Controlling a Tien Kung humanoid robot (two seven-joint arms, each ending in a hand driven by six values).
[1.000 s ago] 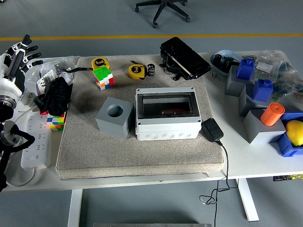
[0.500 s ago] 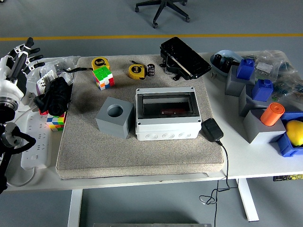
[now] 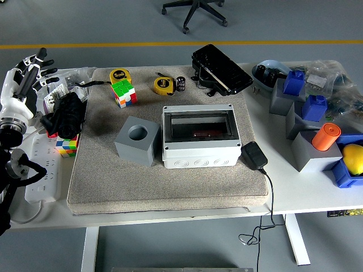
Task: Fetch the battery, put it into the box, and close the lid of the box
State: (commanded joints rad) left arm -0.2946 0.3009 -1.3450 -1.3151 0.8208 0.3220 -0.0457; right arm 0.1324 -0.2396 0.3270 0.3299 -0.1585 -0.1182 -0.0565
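The left hand (image 3: 25,73) has moved a little to the right since before, and its fingers are spread and hold nothing. The small black battery (image 3: 181,84) stands at the far side of the mat (image 3: 170,181), beside the yellow tape measure (image 3: 163,85). The grey box (image 3: 200,137) sits in the middle with its lid closed.

Single head view, mounted high on the robot's side, looking forward and down. White table (image 3: 170,218) near edge runs along the frame's lower part, floor visible under it. Far side shows grey floor, a yellow line (image 3: 113,44), an office chair base (image 3: 194,11). Wide framing: whole grey mat (image 3: 164,181) in shot. Left arm (image 3: 12,119) enters from the left edge. No second view to overlap.
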